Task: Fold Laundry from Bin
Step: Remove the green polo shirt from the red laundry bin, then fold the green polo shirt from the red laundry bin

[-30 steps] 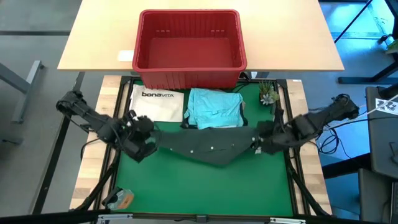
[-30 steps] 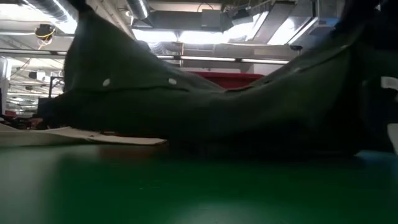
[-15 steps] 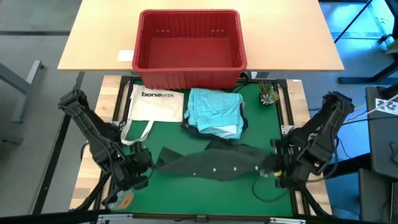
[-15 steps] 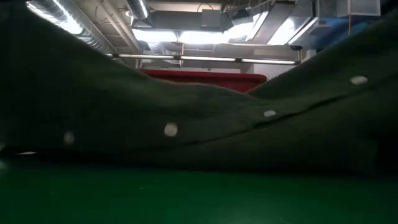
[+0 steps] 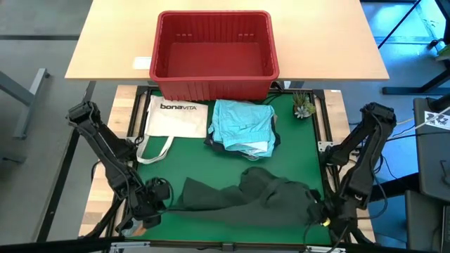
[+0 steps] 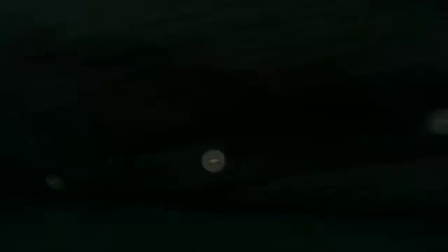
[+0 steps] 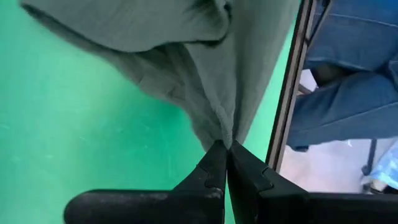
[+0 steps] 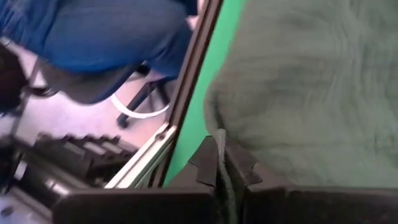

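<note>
Left pincer (image 7: 225, 149) clamped on dark green garment (image 5: 246, 193) edge; right pincer (image 8: 221, 152) clamped on opposite edge. Garment lies rumpled on green mat (image 5: 211, 161), well in front of red bin (image 5: 214, 84). Advice: keep both grips level, draw edges apart, flatten bunched right side before release.

Dark green garment (image 5: 242, 191): rumpled along mat's near edge. Turquoise garment (image 5: 242, 125): folded, mid-mat. Red bin (image 5: 214, 55): upright, far table.
</note>
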Motion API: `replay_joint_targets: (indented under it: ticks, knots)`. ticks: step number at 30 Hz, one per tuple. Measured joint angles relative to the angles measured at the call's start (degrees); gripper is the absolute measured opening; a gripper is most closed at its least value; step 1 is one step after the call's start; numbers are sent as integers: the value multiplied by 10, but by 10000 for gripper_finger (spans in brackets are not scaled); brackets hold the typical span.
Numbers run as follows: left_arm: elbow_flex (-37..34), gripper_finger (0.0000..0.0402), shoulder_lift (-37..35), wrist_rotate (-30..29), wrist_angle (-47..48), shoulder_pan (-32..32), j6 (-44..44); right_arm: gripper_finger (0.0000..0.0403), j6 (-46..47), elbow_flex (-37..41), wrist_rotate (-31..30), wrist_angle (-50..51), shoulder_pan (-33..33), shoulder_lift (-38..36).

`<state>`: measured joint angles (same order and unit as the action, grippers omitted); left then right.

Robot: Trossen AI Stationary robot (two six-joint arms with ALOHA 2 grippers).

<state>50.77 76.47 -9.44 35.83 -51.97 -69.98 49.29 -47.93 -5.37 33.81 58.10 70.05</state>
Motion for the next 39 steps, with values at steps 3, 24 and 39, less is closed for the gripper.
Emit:
replay_joint_targets:
  ticks: [3,24,39]
  knots:
    - [-15,0,0,8,-25,0,-2,3,0,23,20,-27,0,0]
    - [-20,69,0,45,-28,13,-285,143,105,38,60,-38,0,0]
    - [-20,133,0,-75,-29,56,-230,227,103,38,96,-34,-1,-10]
